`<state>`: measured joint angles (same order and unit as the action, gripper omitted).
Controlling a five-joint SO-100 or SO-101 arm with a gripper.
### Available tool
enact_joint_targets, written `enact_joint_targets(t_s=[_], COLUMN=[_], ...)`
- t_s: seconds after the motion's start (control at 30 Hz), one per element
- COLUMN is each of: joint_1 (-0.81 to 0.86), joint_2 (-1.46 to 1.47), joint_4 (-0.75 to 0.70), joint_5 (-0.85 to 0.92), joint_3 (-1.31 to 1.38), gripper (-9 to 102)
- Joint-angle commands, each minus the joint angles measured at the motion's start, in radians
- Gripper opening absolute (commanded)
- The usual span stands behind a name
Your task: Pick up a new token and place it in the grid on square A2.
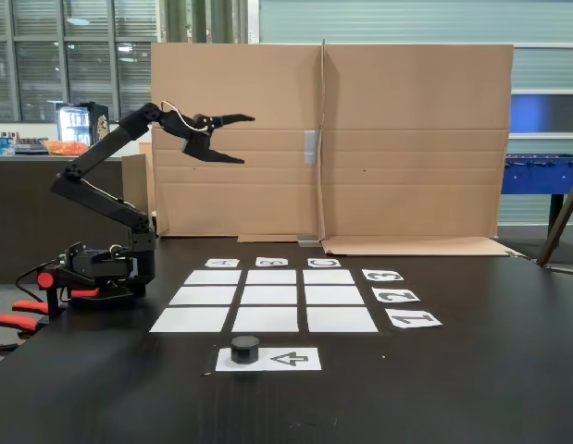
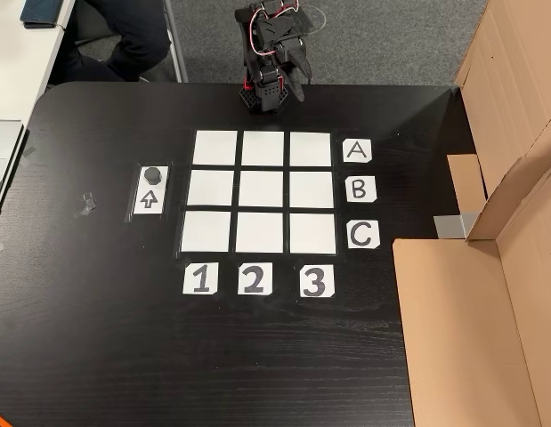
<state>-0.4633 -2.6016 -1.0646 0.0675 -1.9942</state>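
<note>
The black token (image 1: pixel 245 349) (image 2: pixel 153 174) stands on one end of the white arrow sheet (image 1: pixel 291 359), outside the grid (image 1: pixel 265 319) (image 2: pixel 262 233). All nine white squares are bare. Square A2 (image 1: pixel 203 296) (image 2: pixel 263 149) is the middle square of the row nearest the arm's base. In the fixed view my gripper (image 1: pixel 247 139) is raised high above the table, left of the grid, and is open with nothing between its fingers. From above, the gripper (image 2: pixel 295 82) hangs over the table's far edge, just beyond the A row.
A tall cardboard wall (image 1: pixel 406 139) (image 2: pixel 489 267) borders the table beyond the letter labels. Letter labels (image 2: pixel 358 189) and number labels (image 2: pixel 252 280) edge the grid. A scrap of tape (image 2: pixel 88 203) lies beyond the arrow sheet. A seated person's legs (image 2: pixel 124 36) are off the table corner.
</note>
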Motion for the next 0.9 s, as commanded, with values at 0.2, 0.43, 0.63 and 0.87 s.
enact_joint_targets(t_s=[0.2, 0.43, 0.63, 0.87], joint_1=[0.048, 0.078, 0.132, 0.213], joint_2=[0.179, 0.394, 0.595, 0.871], joint_4=[-0.038, -0.146, -0.264, -0.419], joint_5=[-0.048, -0.058, -0.066, -0.077], joint_3=[0.132, 0.305, 0.485, 0.721], gripper=[41, 42, 45, 47])
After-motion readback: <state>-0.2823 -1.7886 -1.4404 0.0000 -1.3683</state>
